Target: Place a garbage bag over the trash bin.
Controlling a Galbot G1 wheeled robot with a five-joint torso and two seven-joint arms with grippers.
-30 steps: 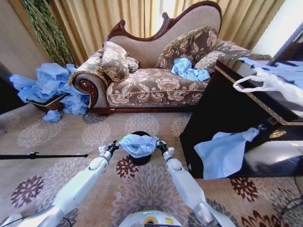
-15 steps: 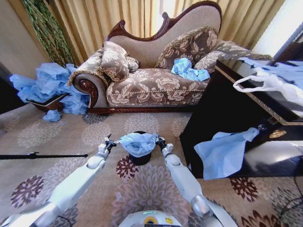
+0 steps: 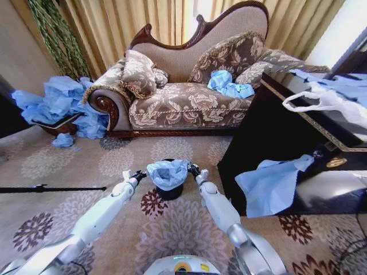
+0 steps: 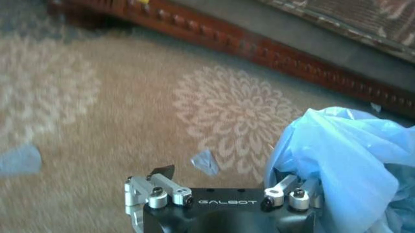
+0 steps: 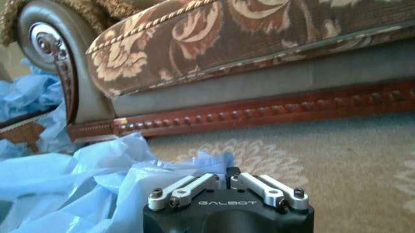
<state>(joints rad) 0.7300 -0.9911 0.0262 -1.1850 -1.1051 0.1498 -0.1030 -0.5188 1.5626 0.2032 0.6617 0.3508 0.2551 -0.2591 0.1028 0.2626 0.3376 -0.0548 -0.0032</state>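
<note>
**On the carpet close ahead: bag draped over bin, rim not yet covered all round**

Nearest, reaching forward from both sides: left tool [image 3: 137, 175] at the left edge of the garbage bag [image 3: 168, 173], right tool [image 3: 194, 170] at its right edge. From the left wrist view, left tool spread wide, one finger buried in the blue film, the other bare over the carpet [image 3: 69, 166]. From the right wrist view, right tool narrowed to a close pinch, seemingly clamped on a fold of the bag.

Between the two, sitting crumpled on top of the trash bin [image 3: 170, 193]: the light-blue bag, bunched over the mouth, with the black wall exposed below.

Judged roughly half done: bag brought to the bin and resting on its top. Left to do, as far as can be told: pulling the hem down around the rim on every side, pushing the slack inside. Cannot tell whether any of the hem already hooks the far rim.

Farther back: floral sofa [image 3: 183, 103], and to the right a dark bench [image 3: 269, 132].
</note>
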